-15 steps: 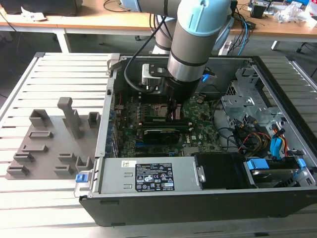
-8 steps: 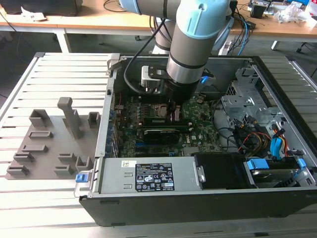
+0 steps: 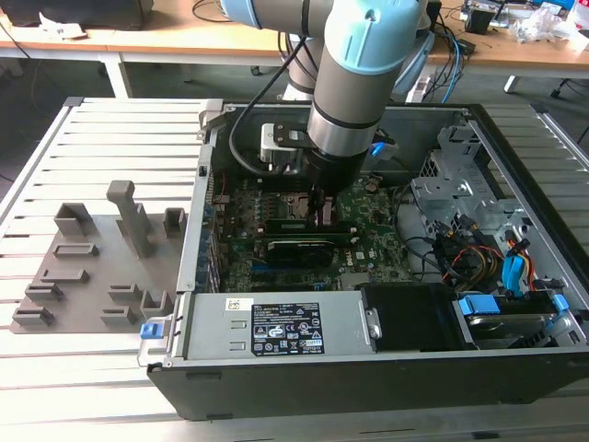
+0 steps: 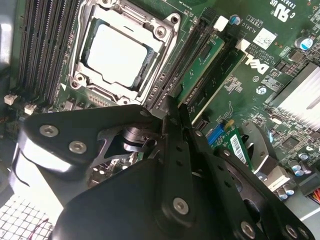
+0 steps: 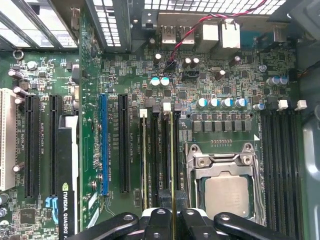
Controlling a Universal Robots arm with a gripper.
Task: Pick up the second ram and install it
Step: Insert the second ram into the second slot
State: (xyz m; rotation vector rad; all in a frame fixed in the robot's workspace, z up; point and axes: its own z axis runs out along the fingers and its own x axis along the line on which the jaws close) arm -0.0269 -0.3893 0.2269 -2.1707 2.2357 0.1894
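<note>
The gripper (image 5: 172,214) is squeezed shut on the second ram (image 5: 172,150), down inside the open computer case (image 3: 368,368).

Going from the exterior view's left to its right: a grey holder tray (image 3: 92,267) with little slots lies on the slatted table (image 3: 55,166), just beside the case. Next comes the case with the green motherboard (image 3: 368,244) lying in it. The robot arm (image 3: 354,83) reaches down over the middle of the board, and wires and a metal cage sit at the case's right end. In the first wrist view, the 2 black fingers (image 5: 159,220) pinch the thin green stick on its edge. The stick stands in a long slot just beside the square silver processor (image 5: 227,195). 1 more green stick (image 5: 145,160) stands in a slot near it.
</note>
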